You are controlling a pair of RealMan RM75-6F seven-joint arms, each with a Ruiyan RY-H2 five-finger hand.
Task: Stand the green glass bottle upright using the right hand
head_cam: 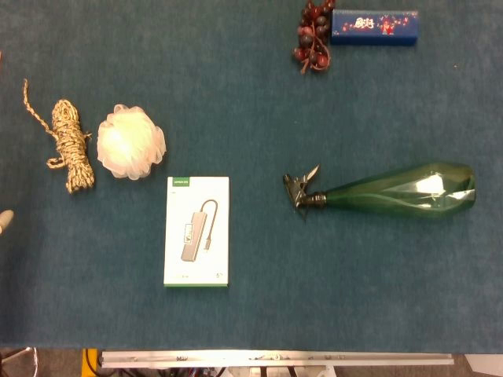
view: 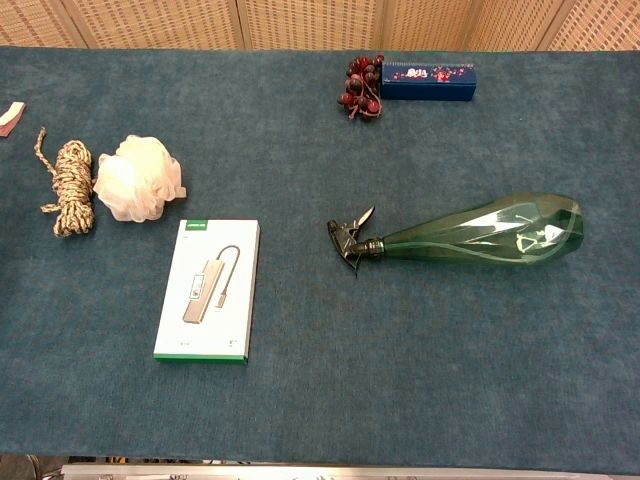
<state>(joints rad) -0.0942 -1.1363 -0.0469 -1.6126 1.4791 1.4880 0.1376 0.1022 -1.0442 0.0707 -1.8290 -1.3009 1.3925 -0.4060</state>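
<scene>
The green glass bottle (head_cam: 401,192) (view: 485,235) lies on its side on the blue cloth, right of the middle. Its wide base points right. Its narrow neck points left and ends in a black spray trigger (head_cam: 301,190) (view: 348,241). Nothing touches the bottle. Only a fingertip of my left hand shows, at the left edge of the head view.
A white boxed USB hub (head_cam: 196,231) lies left of the bottle, with a white bath pouf (head_cam: 130,142) and a coiled rope (head_cam: 69,146) further left. Dark red grapes (head_cam: 313,35) and a blue box (head_cam: 374,26) sit at the far edge. A small pale thing (head_cam: 4,220) pokes in at the left border.
</scene>
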